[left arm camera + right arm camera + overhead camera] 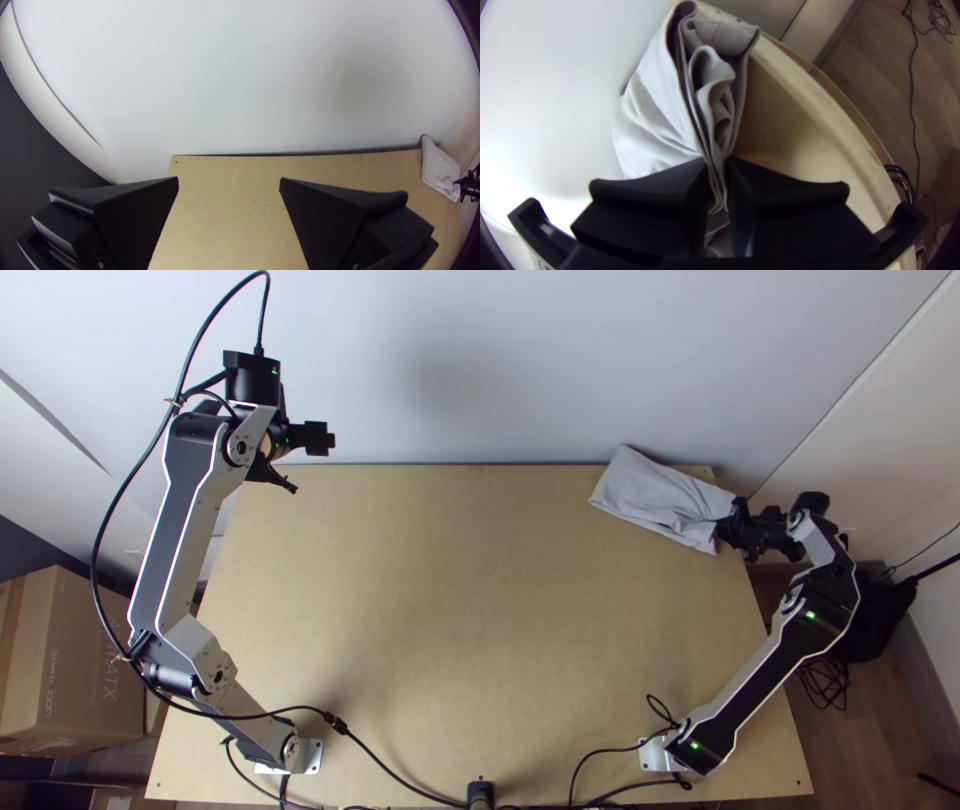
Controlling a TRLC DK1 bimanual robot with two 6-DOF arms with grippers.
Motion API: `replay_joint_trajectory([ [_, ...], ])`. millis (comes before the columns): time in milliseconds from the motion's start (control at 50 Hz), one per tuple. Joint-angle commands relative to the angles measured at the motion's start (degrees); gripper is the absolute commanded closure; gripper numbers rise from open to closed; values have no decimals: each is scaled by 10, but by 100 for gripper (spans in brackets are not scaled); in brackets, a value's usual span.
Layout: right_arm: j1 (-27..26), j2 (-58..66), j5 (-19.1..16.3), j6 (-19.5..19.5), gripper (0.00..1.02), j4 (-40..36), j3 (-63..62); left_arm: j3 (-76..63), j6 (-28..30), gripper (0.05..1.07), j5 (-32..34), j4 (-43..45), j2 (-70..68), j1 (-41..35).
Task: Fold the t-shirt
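The light grey t-shirt (655,495) lies folded into a narrow bundle at the table's far right corner, partly over the far edge. My right gripper (738,525) is shut on its right-hand end; in the right wrist view several layers of the t-shirt (655,115) run between the fingertips of my right gripper (717,172). My left gripper (305,460) is held over the table's far left corner, well away from the cloth. In the left wrist view the fingers of my left gripper (229,182) stand wide apart with nothing between them, and the t-shirt (437,167) lies far off.
Bare wooden table (450,610) stretches between the two arms. A pale wall (450,370) rises behind the far edge. Cables (390,770) run along the near edge. Cardboard boxes (75,660) stand on the floor beyond the left edge.
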Motion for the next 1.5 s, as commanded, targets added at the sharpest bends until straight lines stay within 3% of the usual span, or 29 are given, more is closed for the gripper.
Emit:
replay_joint_trajectory([
  [0,-27,-11,17,-8,30,-1,7,7,9,10,0,8,-13,4],
  [40,-35,-16,22,-11,12,-2,6,7,9,10,0,8,-14,4],
  [100,-42,-28,36,-29,4,-6,4,7,9,10,0,8,-16,4],
  [340,-55,-191,178,-115,4,34,-32,24,9,10,0,12,-25,11],
  [480,-43,-352,191,-171,4,67,-55,25,9,10,12,34,-44,26],
  [620,-13,-493,200,-196,4,117,-56,25,9,10,15,61,-80,37],
  [740,29,-590,236,-198,4,139,-41,21,6,10,15,72,-117,43],
  [900,87,-703,255,-185,4,188,-52,-33,-8,10,15,98,-197,60],
  [980,108,-748,265,-182,4,194,-59,-97,-5,10,16,142,-257,74],
  [1120,109,-826,277,-144,4,227,-105,-275,42,10,16,273,-395,85],
  [1220,109,-908,277,-141,4,319,-194,-407,72,10,16,365,-496,91],
  [1380,106,-1068,278,-140,4,547,-457,-611,127,10,16,511,-642,110],
  [1480,102,-1138,284,-147,4,572,-556,-741,141,10,25,574,-740,107],
])
